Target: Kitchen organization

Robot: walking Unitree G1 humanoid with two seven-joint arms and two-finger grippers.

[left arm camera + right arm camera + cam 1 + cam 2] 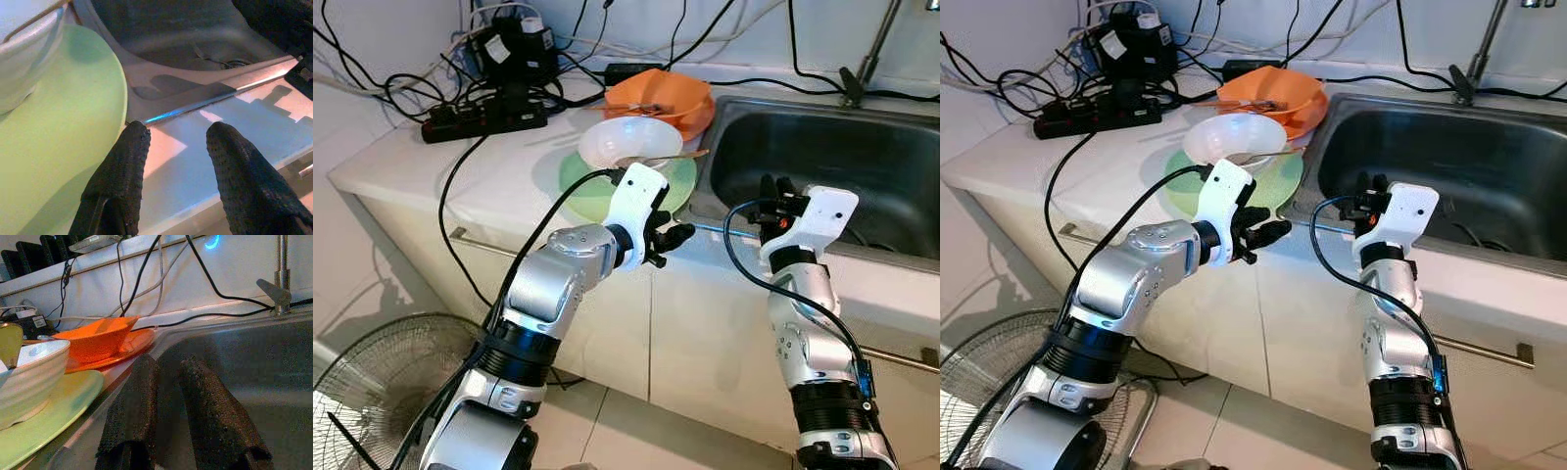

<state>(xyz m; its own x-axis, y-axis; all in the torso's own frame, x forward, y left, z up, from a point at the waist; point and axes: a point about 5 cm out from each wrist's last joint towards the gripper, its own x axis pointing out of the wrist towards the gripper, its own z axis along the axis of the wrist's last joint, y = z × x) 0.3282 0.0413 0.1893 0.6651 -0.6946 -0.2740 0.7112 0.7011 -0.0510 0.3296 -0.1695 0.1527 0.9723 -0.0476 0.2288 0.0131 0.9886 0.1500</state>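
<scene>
Green plate (pixel 63 147) beside parted left gripper (pixel 178 134), right gripper (pixel 168 369) slightly parted over sink (pixel 862 157)

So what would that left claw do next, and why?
Probably ease forward to the green plate. The left claw hangs open at the counter's front edge, right beside the plate's rim, holding nothing. The white bowl sits on that plate next to the sink, so the stack looks like its likeliest target.
</scene>
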